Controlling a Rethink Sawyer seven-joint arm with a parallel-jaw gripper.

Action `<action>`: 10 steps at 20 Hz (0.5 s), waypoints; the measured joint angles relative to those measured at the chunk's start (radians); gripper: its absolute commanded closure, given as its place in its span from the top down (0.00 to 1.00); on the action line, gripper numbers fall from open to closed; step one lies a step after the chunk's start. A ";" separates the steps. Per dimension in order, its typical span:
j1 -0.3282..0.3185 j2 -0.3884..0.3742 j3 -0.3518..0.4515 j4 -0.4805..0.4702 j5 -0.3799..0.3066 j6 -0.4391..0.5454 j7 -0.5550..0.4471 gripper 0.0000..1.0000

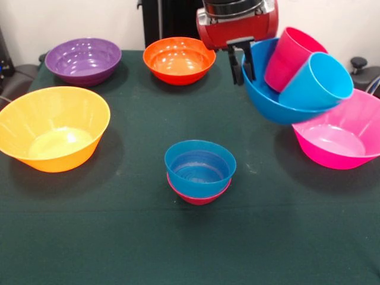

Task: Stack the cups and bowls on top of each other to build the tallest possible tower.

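My gripper (243,64) hangs from the red arm at the top and is shut on the rim of a mid-sized blue bowl (270,107). The bowl is held tilted above the table, partly over the pink bowl (341,136). A hot pink cup (288,56) and a taller light blue cup (314,83) lean inside it. At the table's middle a small blue bowl (200,163) sits nested in a small red bowl (199,196). Only one mid-sized orange bowl (178,59) shows.
A purple bowl (83,59) stands at the far left and a large yellow-orange bowl (53,127) at the left. The table (190,249) has a dark green cloth. The robot's black pedestal (169,21) is behind the orange bowl.
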 measured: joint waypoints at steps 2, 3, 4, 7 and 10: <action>-0.001 0.023 0.013 -0.040 0.000 0.010 0.000 0.00; -0.002 0.031 0.016 -0.053 -0.001 0.012 0.000 0.00; -0.004 0.039 0.020 -0.065 0.000 0.015 0.000 0.00; -0.013 0.072 0.034 -0.108 -0.002 0.021 0.000 0.00; -0.031 0.116 0.047 -0.152 -0.004 0.027 0.000 0.00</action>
